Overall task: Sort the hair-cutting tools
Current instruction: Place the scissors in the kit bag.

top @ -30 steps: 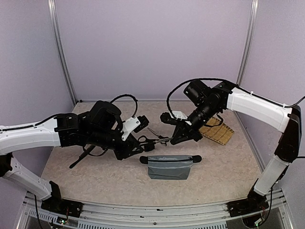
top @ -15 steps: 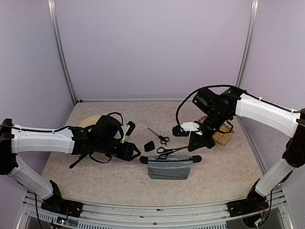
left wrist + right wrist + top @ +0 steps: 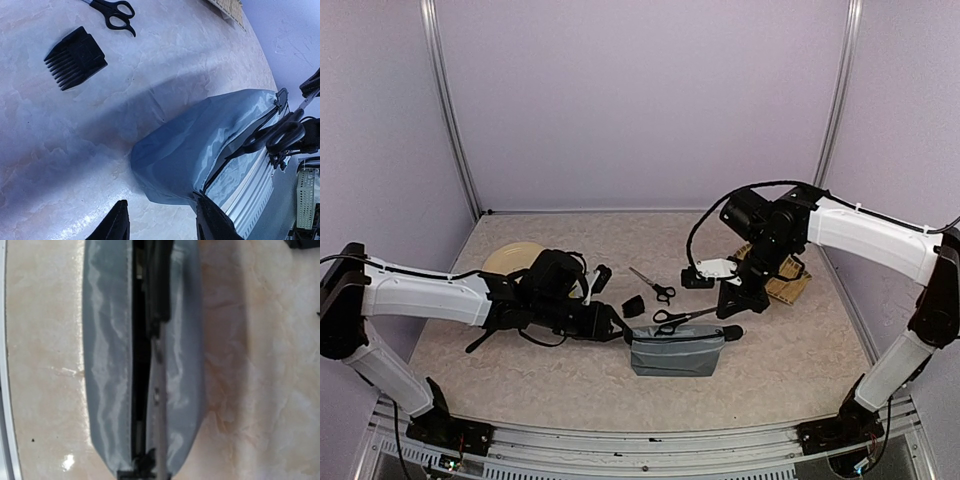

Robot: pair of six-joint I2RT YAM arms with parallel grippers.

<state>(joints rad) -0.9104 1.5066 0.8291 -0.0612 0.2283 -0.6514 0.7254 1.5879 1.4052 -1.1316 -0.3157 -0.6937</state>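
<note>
The grey zip pouch point(image 3: 675, 352) lies at the front centre with its zip open. My right gripper point(image 3: 728, 303) is shut on the blade end of one pair of black-handled scissors point(image 3: 670, 317) and holds it just over the zip slot. In the right wrist view the silver blade point(image 3: 159, 405) runs along the slot. My left gripper point(image 3: 617, 328) is open, with its fingers just beside the pouch's left end point(image 3: 200, 145). The second scissors point(image 3: 656, 286) and the small black piece point(image 3: 634, 305) lie behind the pouch. The long black comb point(image 3: 488, 335) lies under my left arm. The clipper is not in view.
A round beige plate point(image 3: 515, 258) sits at the back left. A woven bamboo mat point(image 3: 782, 283) lies at the right behind my right arm. The table's front rail point(image 3: 650, 440) runs close in front of the pouch.
My right gripper carried the scissors right and down over the pouch's zip. My left arm dropped low beside the pouch's left end.
</note>
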